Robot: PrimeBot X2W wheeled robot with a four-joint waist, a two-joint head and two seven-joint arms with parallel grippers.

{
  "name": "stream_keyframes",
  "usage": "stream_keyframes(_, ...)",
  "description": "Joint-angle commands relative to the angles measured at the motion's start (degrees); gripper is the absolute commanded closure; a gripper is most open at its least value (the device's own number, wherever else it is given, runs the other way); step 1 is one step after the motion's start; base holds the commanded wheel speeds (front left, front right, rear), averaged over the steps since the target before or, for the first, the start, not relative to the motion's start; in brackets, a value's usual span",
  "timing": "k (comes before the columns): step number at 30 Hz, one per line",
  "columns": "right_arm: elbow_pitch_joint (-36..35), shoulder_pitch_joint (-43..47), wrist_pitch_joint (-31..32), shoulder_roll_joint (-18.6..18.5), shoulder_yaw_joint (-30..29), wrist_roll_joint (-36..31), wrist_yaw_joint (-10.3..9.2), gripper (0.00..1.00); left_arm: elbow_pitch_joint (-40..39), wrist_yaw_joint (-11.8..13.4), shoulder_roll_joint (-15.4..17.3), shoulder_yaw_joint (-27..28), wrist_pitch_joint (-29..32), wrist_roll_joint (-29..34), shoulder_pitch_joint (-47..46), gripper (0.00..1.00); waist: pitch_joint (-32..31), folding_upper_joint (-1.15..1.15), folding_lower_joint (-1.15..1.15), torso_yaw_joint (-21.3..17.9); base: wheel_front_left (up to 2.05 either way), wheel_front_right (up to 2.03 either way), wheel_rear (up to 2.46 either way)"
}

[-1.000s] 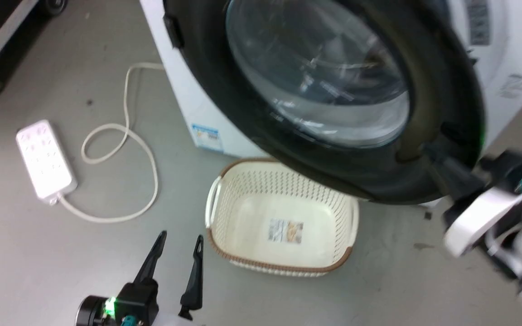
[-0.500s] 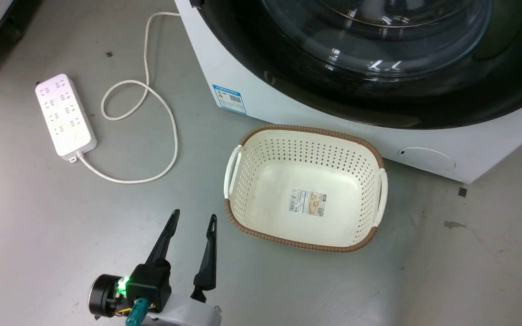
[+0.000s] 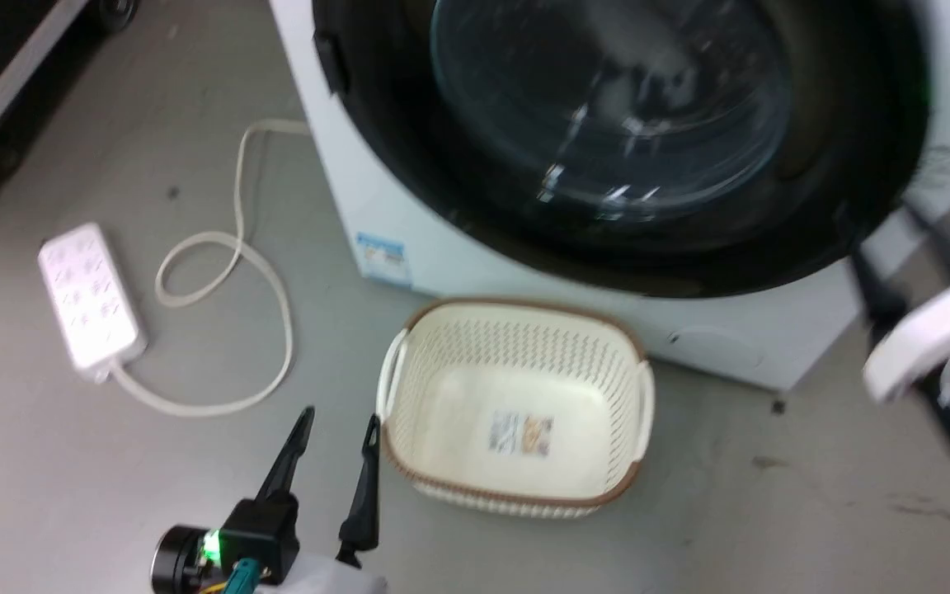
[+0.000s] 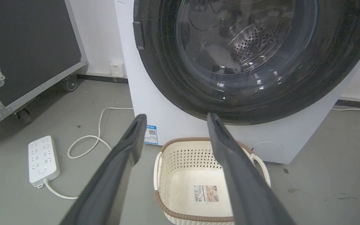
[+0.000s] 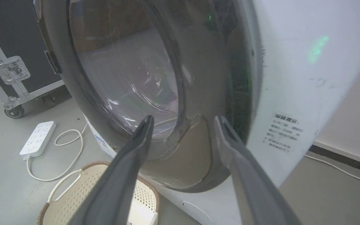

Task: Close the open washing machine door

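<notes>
The washing machine door, round, black-rimmed with a bulging glass centre, lies flat against the white machine's front. It looks the same in the left wrist view, where the steel drum shows through the glass. My right gripper is blurred at the right edge, just off the door's lower right rim. In its own view the right gripper is open with nothing between its fingers, and the door is close ahead. My left gripper hangs open over the floor, left of the basket; its own view shows the same spread fingers.
A cream perforated basket with a brown rim stands on the floor before the machine. A white power strip and its looped cable lie to the left. A black wheeled case stands at the far left.
A second ago the door stood ajar with my right gripper shut at its lower right rim. Now the door lies against the machine and the right gripper is open. The head camera shifted throughout.
</notes>
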Motion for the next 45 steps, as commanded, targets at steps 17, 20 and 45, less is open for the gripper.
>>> stream_keyframes(17, -31.5, 39.0, -2.8, 18.7, -19.6, -19.8, -0.05, 0.0, 2.4, -2.9, 1.0, 3.1, -0.3, -0.5, 3.9, 0.0, -11.4, 0.0, 0.01, -12.3, 0.0, 0.0, 0.0)
stream_keyframes(20, -34.2, 42.2, -2.8, 21.3, -21.1, -21.9, -0.05, 0.0, 2.7, -3.2, 0.9, 3.3, -0.3, -0.4, 3.8, 0.0, -11.5, 0.0, 0.01, -13.1, 0.0, 0.0, 0.0)
stream_keyframes(45, -35.8, 42.4, -0.8, 22.3, -19.9, -24.0, -0.02, 1.0, 2.3, -3.2, 0.6, 4.1, 1.9, 0.1, 3.2, 1.0, -11.4, 0.0, 0.01, -13.6, 0.0, 0.0, 0.0)
